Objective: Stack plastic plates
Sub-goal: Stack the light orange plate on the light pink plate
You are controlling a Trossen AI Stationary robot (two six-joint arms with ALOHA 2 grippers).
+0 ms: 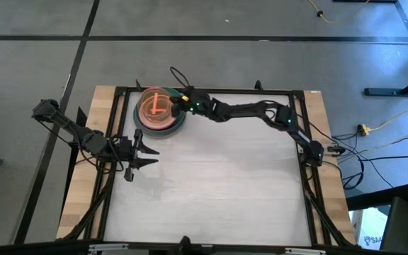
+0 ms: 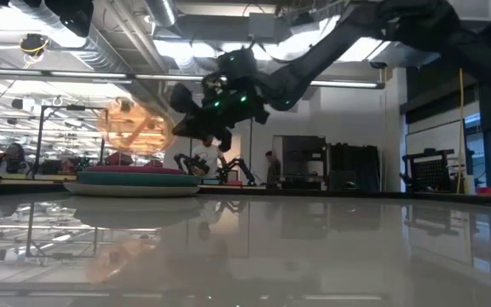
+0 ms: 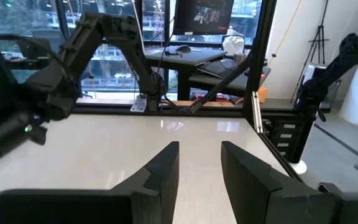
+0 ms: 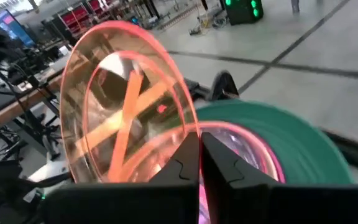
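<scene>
A stack of plates [image 1: 172,127] rests at the table's far left, with a grey plate at the bottom and teal [image 4: 303,149] and magenta [image 4: 257,152] plates showing above it; it also shows in the low view [image 2: 135,184]. My right gripper [image 1: 180,106] is shut on a translucent orange plate [image 1: 154,105] and holds it above the stack. The orange plate also shows in the low view [image 2: 133,128]. My left gripper [image 1: 149,151] is open and empty, near the table's left edge, on the near side of the stack. My right gripper pinches the orange plate's rim [image 4: 188,127] between its two fingers, on the side of the plate toward the table's right. The fingers reach in from the table's right side. The plate is tilted and lifted clear above the stack.
A black frame [image 1: 211,91] runs around the white tabletop. Bare tabletop [image 1: 218,184] lies to the right of the stack and toward the near edge. My right arm [image 1: 261,110] stretches along the far edge.
</scene>
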